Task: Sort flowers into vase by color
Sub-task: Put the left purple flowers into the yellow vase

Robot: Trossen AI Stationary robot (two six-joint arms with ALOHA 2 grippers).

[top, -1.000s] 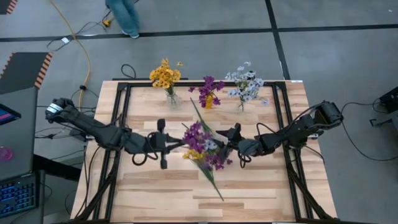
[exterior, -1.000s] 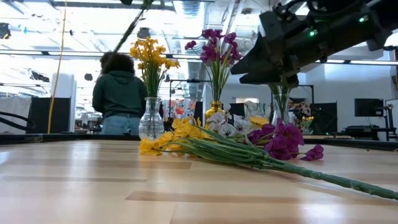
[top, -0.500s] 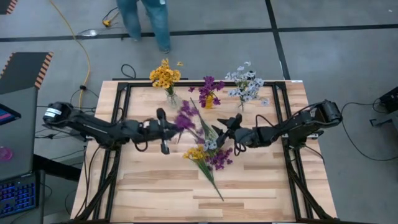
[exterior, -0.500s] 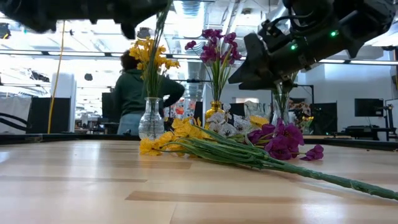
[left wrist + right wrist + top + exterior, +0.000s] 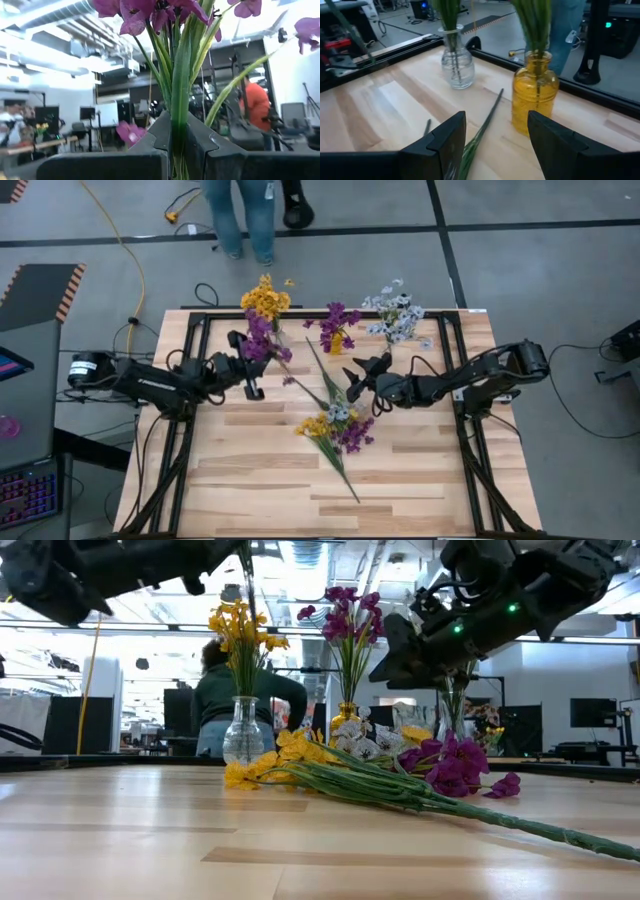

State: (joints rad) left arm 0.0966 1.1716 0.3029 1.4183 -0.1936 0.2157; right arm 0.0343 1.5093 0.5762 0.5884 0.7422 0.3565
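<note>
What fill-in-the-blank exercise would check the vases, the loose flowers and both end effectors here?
1. The left end effector is shut on a ____ sprig.
2. The right end effector is ____ and holds nothing.
3. The amber vase holds ____ flowers.
4. Loose flowers lie on the ____.

Missing words: purple; open; purple; table

You have a person (image 5: pixel 245 215) standing on the floor beyond the table's (image 5: pixel 260 480) far edge, near a yellow cable (image 5: pixel 125 250).
</note>
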